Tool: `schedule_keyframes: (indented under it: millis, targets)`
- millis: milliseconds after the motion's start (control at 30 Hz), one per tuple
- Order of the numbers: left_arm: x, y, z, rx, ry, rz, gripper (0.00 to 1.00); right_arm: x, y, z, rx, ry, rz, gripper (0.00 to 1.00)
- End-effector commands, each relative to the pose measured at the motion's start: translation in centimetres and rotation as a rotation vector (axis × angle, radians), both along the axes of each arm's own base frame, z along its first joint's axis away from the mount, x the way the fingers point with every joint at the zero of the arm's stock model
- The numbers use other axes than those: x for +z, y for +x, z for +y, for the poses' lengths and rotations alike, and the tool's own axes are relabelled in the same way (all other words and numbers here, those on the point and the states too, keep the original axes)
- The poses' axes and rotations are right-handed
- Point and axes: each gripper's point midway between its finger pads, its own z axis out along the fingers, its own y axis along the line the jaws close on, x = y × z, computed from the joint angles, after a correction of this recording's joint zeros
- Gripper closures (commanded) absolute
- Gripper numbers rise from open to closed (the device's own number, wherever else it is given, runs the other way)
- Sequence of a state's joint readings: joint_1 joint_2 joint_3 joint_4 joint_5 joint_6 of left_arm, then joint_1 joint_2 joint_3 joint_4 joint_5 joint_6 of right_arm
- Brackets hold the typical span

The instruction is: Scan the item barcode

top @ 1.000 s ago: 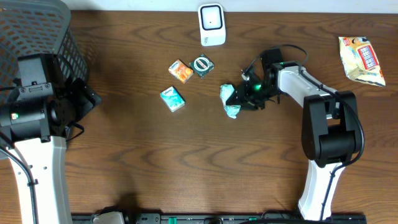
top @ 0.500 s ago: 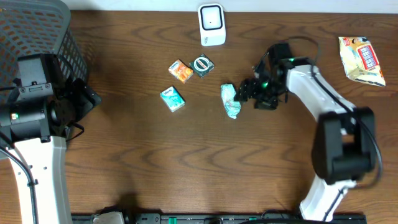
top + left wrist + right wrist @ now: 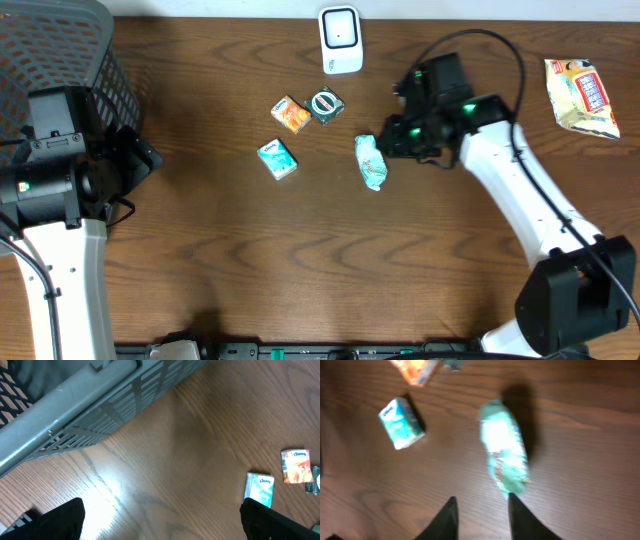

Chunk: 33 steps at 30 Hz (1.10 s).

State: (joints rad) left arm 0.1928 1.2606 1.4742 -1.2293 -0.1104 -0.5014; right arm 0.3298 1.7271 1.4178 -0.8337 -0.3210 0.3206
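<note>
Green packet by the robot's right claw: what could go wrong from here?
The green packet lies loose on the table, apart from the right gripper, which holds nothing. Its soft wrapper might slip or crumple when pinched. No barcode shows on its upper face, so the white device at the far edge, likely the scanner, may read nothing unless the packet gets turned. The teal box sits close, and a sweep could knock it.

Brown table (image 3: 300, 290) bears a scanner (image 3: 340, 40), small packets (image 3: 277, 158), a snack bag (image 3: 582, 95).
</note>
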Motion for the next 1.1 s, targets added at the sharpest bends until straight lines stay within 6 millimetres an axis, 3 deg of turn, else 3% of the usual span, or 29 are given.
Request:
schedule_keyframes:
  millis: [0,33,67,133,267,567,700,1067]
  targets:
    - [0.1,0.0,0.1,0.013,-0.001,-0.003,0.02,-0.9,0.0,1.8,0.035,-0.057,-0.034,0.65]
    - [0.1,0.0,0.1,0.013,-0.001,-0.003,0.03,-1.0,0.3,2.5,0.045,-0.086,-0.067,0.56]
    - [0.1,0.0,0.1,0.013,-0.001,-0.003,0.03,-1.2,0.4,2.9,0.048,-0.109,-0.086,0.52]
    - [0.1,0.0,0.1,0.013,-0.001,-0.003,0.02,-1.6,0.6,3.4,0.05,-0.158,-0.119,0.53]
    - [0.1,0.0,0.1,0.013,-0.001,-0.003,0.02,-2.8,0.5,4.0,0.021,-0.22,-0.119,0.71]
    - [0.1,0.0,0.1,0.013,-0.001,-0.003,0.03,-8.0,0.3,5.3,0.048,-0.261,-0.037,0.87]
    - [0.1,0.0,0.1,0.013,-0.001,-0.003,0.02,-10.0,0.4,4.4,0.037,-0.315,-0.01,0.99]
    - [0.1,0.0,0.1,0.013,-0.001,-0.003,0.02,-9.6,1.4,0.3,-0.088,-0.456,-0.031,0.97]
